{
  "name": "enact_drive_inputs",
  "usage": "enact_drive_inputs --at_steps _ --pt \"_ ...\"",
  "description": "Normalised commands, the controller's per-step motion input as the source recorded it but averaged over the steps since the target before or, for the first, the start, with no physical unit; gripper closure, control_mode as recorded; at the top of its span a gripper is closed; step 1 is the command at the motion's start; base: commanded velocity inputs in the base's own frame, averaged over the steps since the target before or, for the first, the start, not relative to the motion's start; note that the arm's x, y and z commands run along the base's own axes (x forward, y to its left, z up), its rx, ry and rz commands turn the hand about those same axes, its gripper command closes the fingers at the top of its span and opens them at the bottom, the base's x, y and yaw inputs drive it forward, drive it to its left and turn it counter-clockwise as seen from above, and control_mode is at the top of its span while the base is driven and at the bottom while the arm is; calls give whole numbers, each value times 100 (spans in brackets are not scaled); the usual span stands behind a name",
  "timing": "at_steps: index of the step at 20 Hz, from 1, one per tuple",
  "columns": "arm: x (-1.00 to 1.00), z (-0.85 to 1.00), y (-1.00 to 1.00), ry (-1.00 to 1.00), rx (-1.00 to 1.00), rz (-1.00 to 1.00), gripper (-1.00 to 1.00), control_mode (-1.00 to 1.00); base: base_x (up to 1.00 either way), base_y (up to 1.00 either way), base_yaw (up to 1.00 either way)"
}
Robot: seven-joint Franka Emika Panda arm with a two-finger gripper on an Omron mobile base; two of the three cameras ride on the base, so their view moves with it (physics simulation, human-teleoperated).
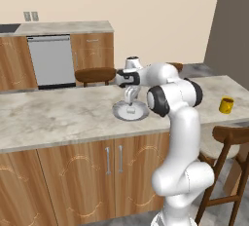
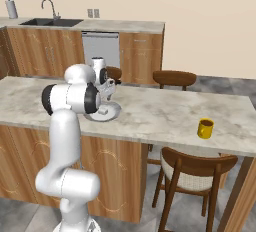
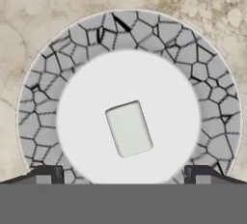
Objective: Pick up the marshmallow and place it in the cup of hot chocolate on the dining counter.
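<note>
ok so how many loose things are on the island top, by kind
marshmallow: 1
plate: 1
yellow cup: 1
total: 3, all on the dining counter; the marshmallow lies on the plate, with the open gripper above it.

The arm reaches out over the dining counter [image 1: 58,113], gripper [image 1: 130,102] pointing straight down above the round plate [image 1: 121,111]. The tiny white marshmallow [image 1: 131,108] sits on the plate beneath the fingertips. Well off to the right stands the yellow cup of hot chocolate [image 1: 226,105].
</note>
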Motion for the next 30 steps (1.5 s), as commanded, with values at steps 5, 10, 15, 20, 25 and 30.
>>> enact_drive_inputs --at_steps 5,10,15,20,25,30 --pt "12 -42 2 -3 0 0 -100 -100 0 0 0" --pt "5 -32 0 -1 0 0 -100 -100 0 0 0" --pt "2 -40 0 -3 0 1 -100 -100 0 0 0" --pt "11 -40 0 -6 0 2 -100 -100 0 0 0" --pt "2 -36 0 -5 0 2 -100 -100 0 0 0" --pt "0 -19 0 -2 0 1 100 -100 0 0 0"
